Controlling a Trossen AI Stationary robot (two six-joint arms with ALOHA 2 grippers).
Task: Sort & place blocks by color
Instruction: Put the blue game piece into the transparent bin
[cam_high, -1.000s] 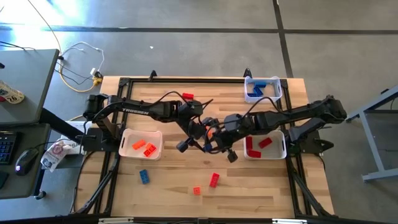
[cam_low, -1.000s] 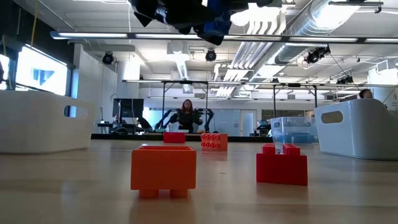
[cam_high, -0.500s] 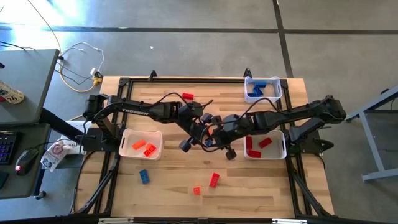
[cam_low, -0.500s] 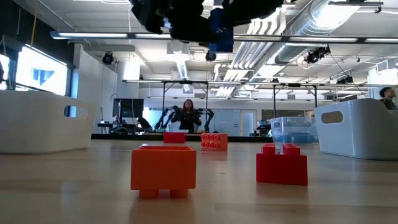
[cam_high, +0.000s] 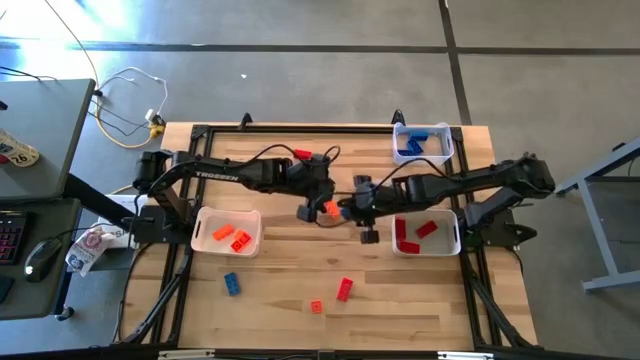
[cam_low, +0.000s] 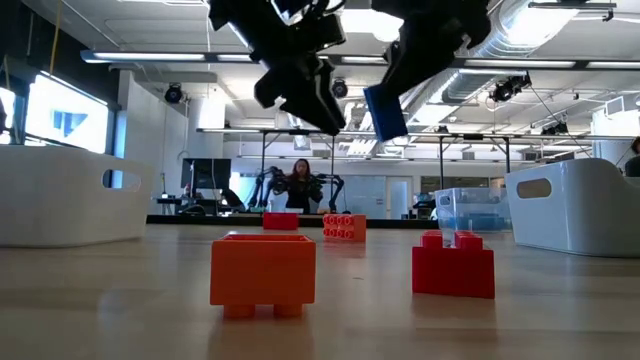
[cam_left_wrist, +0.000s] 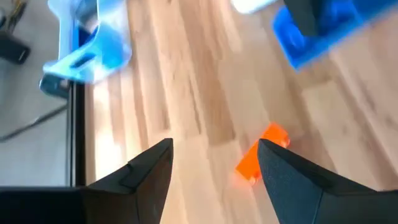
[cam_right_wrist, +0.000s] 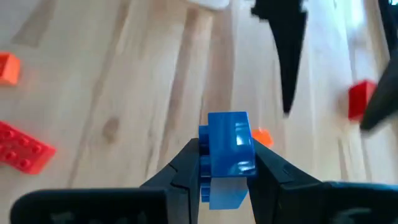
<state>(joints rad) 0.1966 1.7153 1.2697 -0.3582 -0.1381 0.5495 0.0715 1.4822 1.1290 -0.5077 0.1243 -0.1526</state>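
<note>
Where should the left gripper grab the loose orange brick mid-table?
Across the orange brick's two long flat sides, coming straight down. It lies alone on bare wood, so nothing crowds it. The left gripper is open above it; the right gripper holds a blue brick.

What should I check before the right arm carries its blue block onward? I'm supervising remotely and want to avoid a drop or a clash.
1. Grip: right gripper is shut on the blue block, block seated between both fingers. Ok.
2. Height: block hangs well above the table in the low view. Ok.
3. Left gripper: open, empty, above an orange block. Ok.
4. Arm spacing: the two grippers sit close together mid-table. Not ok.
5. Blue tray: already holds blue blocks; free space cannot tell.
</note>
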